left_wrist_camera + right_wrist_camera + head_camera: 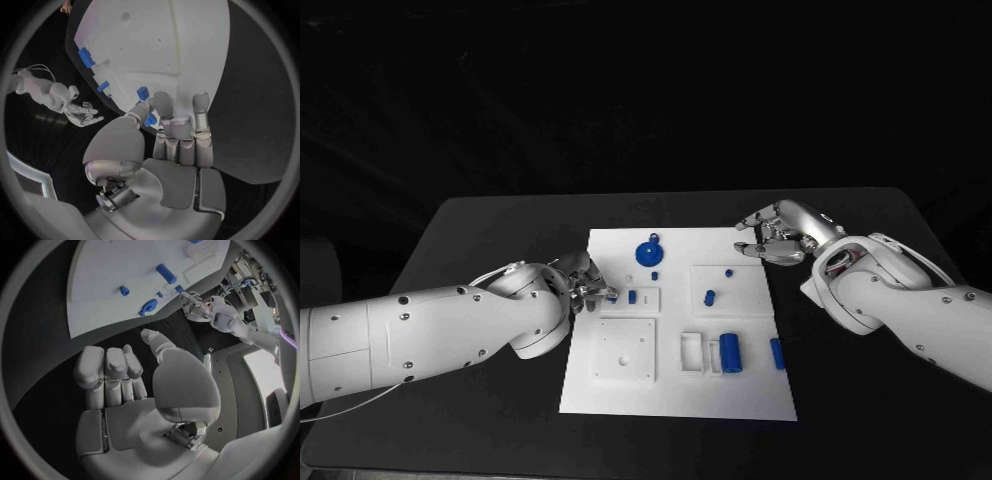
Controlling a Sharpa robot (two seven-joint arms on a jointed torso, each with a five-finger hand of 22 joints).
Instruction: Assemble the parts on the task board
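Meanwhile, left robot hand (584, 281) pinching blue part (612, 297) at task board (747, 400) edge; right robot hand (777, 237) empty, curled.

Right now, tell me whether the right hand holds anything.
Empty: the right hand hangs over the black table with nothing in its curled fingers.

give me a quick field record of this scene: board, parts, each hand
board: white plate mid-table, flat
parts: blue round piece near far edge; blue cylinder by a white frame near the right side; small blue pieces between
left robot hand: at board's left edge, fingers at a small blue part; grip unclear
right robot hand: above board's far right corner, fingers curled, holding nothing
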